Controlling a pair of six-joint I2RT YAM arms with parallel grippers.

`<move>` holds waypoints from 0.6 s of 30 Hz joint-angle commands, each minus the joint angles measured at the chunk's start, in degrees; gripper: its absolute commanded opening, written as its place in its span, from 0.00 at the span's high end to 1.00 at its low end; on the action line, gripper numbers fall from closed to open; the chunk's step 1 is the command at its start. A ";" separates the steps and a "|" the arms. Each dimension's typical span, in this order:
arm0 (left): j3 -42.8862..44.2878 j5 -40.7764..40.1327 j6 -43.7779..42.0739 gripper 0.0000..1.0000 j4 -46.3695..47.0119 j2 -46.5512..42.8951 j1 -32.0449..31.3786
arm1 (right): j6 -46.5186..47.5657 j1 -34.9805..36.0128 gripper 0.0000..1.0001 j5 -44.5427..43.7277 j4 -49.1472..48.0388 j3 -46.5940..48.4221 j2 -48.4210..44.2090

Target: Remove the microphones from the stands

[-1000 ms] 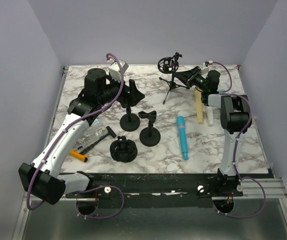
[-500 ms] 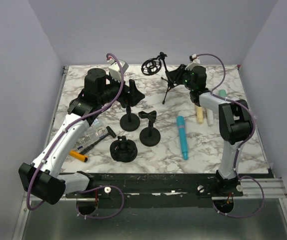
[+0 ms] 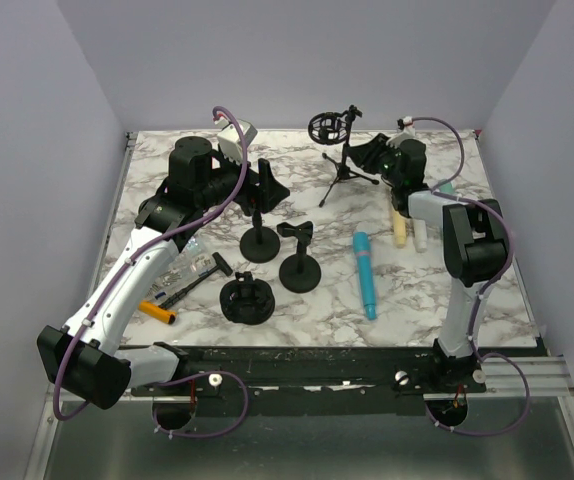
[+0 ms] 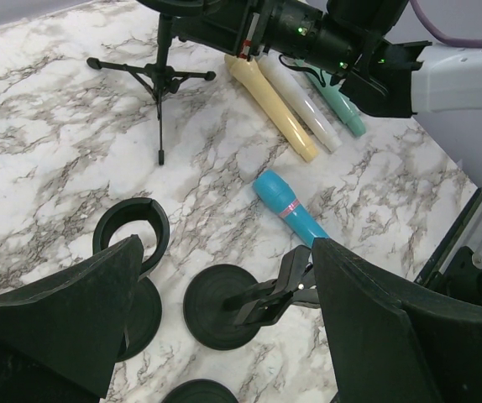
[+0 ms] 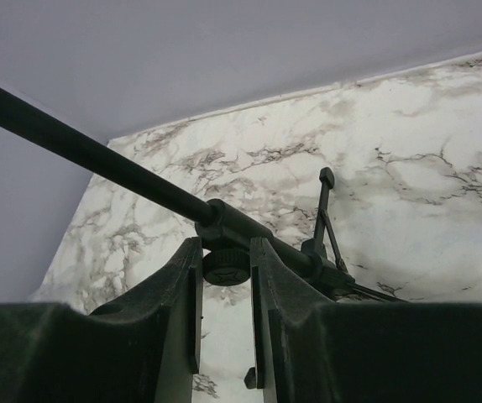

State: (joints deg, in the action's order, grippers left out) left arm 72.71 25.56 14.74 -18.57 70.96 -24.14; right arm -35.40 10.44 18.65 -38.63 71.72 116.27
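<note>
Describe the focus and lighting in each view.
Top view: even, soft light, sharp, faint shadows on the table. Left wrist view: table crisp, left tool dark, detail lost. Right wrist view: right tool a dark mass around the stand, far table sharp.

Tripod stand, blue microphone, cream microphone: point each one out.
tripod stand [image 4: 162,77], left wrist view, hub where legs meet
blue microphone [image 4: 296,217], left wrist view, middle of body
cream microphone [image 4: 273,111], left wrist view, middle of body

I work in a robot lab cell. My marble-print table [image 3: 407,300] is boxed by plain lilac walls [image 3: 297,60] behind it and at both its sides. A black metal rail [image 3: 317,365] runs along its near edge, and thick purple cables [image 4: 476,40] loop above it, all rig hardware.
</note>
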 commanded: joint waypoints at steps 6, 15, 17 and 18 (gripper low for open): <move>1.12 1.33 -0.50 0.15 0.08 -0.20 -0.56 | 18.16 0.61 1.00 -9.61 16.66 -2.49 2.15; 0.99 1.46 -0.42 0.15 0.17 0.63 -0.64 | 29.10 4.96 1.00 -23.96 21.92 -1.70 -2.85; 1.03 1.52 -0.42 0.15 0.15 0.67 -0.73 | 33.73 6.81 1.00 -31.78 22.09 -1.63 -4.09; 0.99 1.44 -0.41 0.15 0.23 0.63 -0.73 | 36.84 7.60 1.00 -35.13 22.11 -1.47 -4.51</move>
State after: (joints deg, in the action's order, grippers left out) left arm 72.71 25.58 14.74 -18.55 71.20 -24.40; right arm -11.46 15.86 1.63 -30.24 71.70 111.63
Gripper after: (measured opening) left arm 0.844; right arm 0.295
